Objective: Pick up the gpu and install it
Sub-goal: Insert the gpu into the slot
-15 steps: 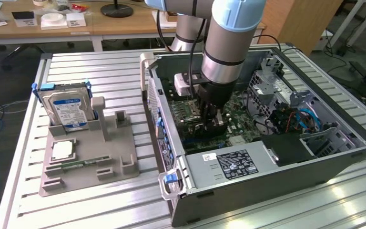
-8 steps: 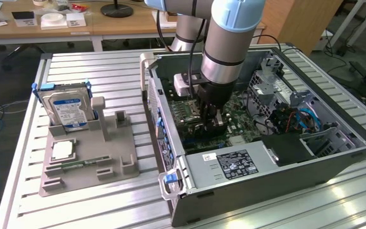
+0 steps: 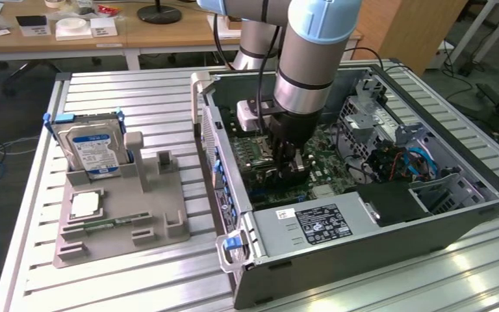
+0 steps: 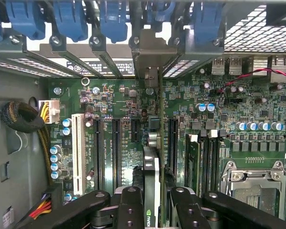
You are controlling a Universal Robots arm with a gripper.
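Wrist view: gpu (image 4: 152, 181) edge-on, clamped between jaws.

The open computer case (image 3: 388, 195) left one way in, from above; its walls closed every side. In the exterior view the end effector (image 3: 286, 170) stood deep inside over the motherboard (image 3: 327, 162), clamped on the gpu (image 4: 152, 181), which hung edge-on. The power supply (image 3: 319, 224) blocked the 6 o'clock end, the drive cage (image 3: 379, 120) with its cables crowded 2 o'clock, and the slot-bracket wall (image 3: 219, 175) with blue latches (image 4: 66, 21) shut off 9 o'clock. In the wrist view a memory stick (image 4: 193, 157) and the processor socket (image 4: 255, 183) stood close beside the card. Outside, the worktop (image 3: 128, 97) lay open at 10 o'clock, while the gray fixture (image 3: 119, 214) holding the hard drive (image 3: 93, 146) took up 8 o'clock.
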